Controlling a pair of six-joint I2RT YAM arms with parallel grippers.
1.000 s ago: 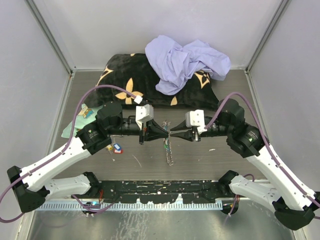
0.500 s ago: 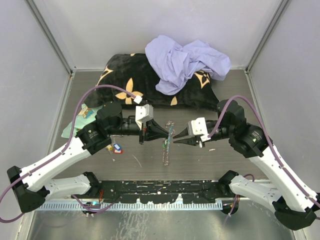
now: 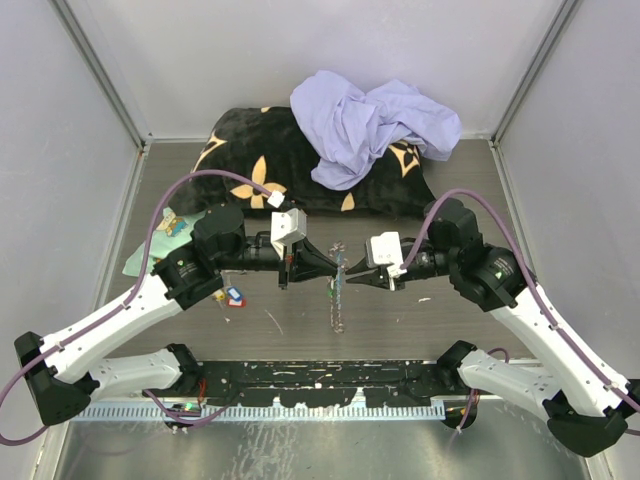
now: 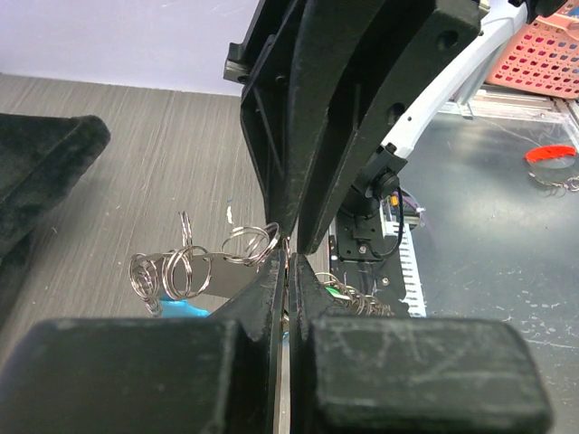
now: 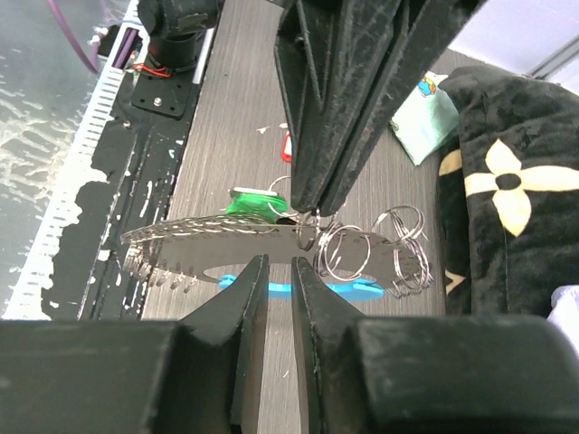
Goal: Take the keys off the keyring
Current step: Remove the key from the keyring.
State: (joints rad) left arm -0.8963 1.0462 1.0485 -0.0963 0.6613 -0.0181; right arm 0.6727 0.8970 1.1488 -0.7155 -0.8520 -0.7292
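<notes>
The keyring (image 3: 338, 300) hangs as a silver toothed strip with wire rings and a light-blue piece, above the table's middle. My left gripper (image 3: 327, 266) is shut on its upper part; in the left wrist view the jaws (image 4: 288, 258) are closed, with rings (image 4: 181, 267) to their left. My right gripper (image 3: 352, 276) faces it from the right, jaws a narrow gap apart, tips (image 5: 279, 262) just short of the strip (image 5: 226, 242). A green-tagged key (image 5: 255, 201) hangs behind the strip. Loose keys (image 3: 233, 296) lie on the table by the left arm.
A black cushion with gold flowers (image 3: 250, 160) and a lilac cloth (image 3: 370, 125) lie at the back. A mint-green cloth (image 3: 165, 235) lies at the left. A red-tagged key (image 5: 287, 145) lies on the table. A black rail (image 3: 320, 385) runs along the near edge.
The right gripper drew back to the right from the keyring, then came back close to it with its jaws slightly apart. The left gripper stayed put, and the hanging strip swung a little.
</notes>
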